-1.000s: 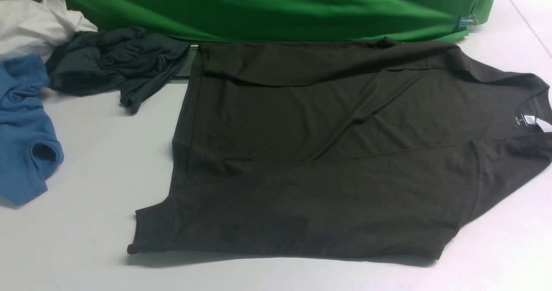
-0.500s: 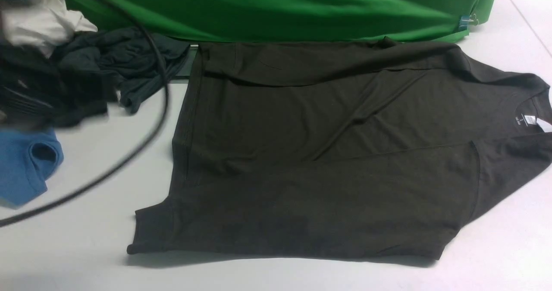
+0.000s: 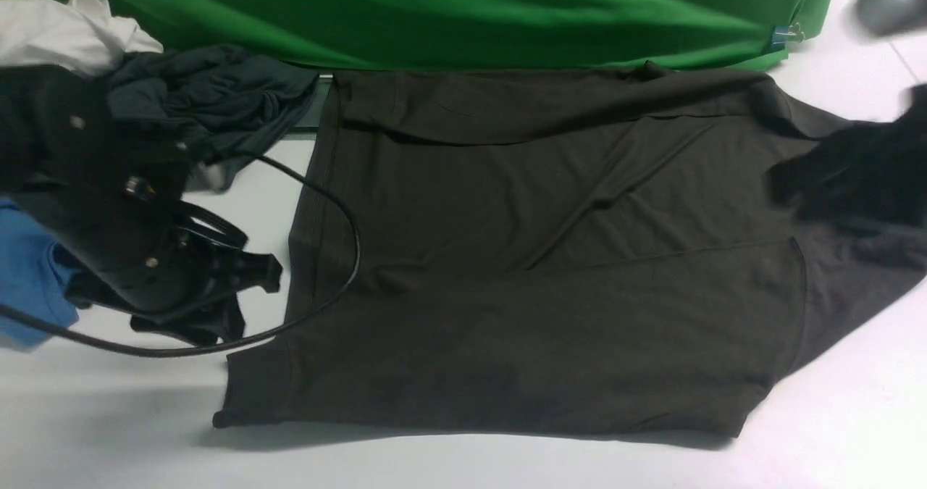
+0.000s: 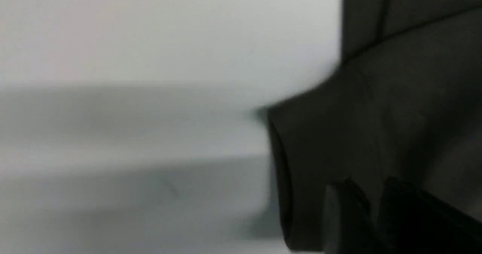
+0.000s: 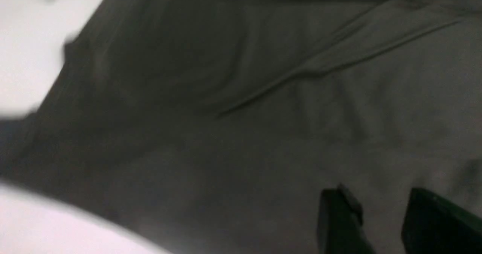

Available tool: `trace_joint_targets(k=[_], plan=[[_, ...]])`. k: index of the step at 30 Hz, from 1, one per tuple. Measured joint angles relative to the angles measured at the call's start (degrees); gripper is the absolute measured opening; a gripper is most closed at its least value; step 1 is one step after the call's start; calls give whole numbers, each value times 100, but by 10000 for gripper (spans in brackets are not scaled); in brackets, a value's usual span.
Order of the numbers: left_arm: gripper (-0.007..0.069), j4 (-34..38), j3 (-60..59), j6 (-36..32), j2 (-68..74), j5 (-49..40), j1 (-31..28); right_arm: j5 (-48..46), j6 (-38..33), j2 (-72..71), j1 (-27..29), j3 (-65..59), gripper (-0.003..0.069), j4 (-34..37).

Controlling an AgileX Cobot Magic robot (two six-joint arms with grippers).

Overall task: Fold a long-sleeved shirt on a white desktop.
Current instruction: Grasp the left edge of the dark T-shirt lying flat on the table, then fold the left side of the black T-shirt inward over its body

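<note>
Across the far side I see a wrinkled green cloth backdrop (image 3: 463,18), draped in long folds; a small blue metal clip (image 3: 778,38) pinches its right end. Light falls soft and even.

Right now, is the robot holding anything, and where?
Nothing is held. The left gripper and right gripper hang open at the dark olive-brown long-sleeved shirt.

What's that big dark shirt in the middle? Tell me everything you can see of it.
The long-sleeved shirt is dark olive-brown, of thin knit. It lies flat on the white desktop, hem toward the left, neck end to the right, where a blurred arm hides it. Both sleeves look folded in over the body, leaving diagonal creases; one cuff pokes out near the front left corner. Its far edge meets the green backdrop.
</note>
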State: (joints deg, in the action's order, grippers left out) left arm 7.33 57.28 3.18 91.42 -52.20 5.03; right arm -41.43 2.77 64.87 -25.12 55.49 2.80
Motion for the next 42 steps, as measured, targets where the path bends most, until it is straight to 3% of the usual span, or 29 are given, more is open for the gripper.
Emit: trace_joint_targets(k=[3,5,7,13,19,24,27,34,42], plan=[[375,-81,0,28,258,228,0,-15,-92,271,-348,0,240,7],[406,-138,0,28,310,290,0,-20,-128,327,-424,0,240,12],[491,-239,2,15,451,424,0,-20,-175,422,-538,0,240,16],[528,-138,2,-34,1040,454,0,-15,-182,435,-578,0,240,16],[428,-81,124,-318,1250,389,4,-15,-182,435,-578,0,240,16],[142,46,121,-463,1208,461,4,-15,-182,435,-578,0,240,16],[65,103,109,-463,1173,484,12,-10,-182,435,-578,0,240,16],[57,52,342,-477,999,263,12,149,-187,435,-578,0,240,16],[57,57,1490,-501,536,-9,12,186,-187,435,-578,0,240,16]])
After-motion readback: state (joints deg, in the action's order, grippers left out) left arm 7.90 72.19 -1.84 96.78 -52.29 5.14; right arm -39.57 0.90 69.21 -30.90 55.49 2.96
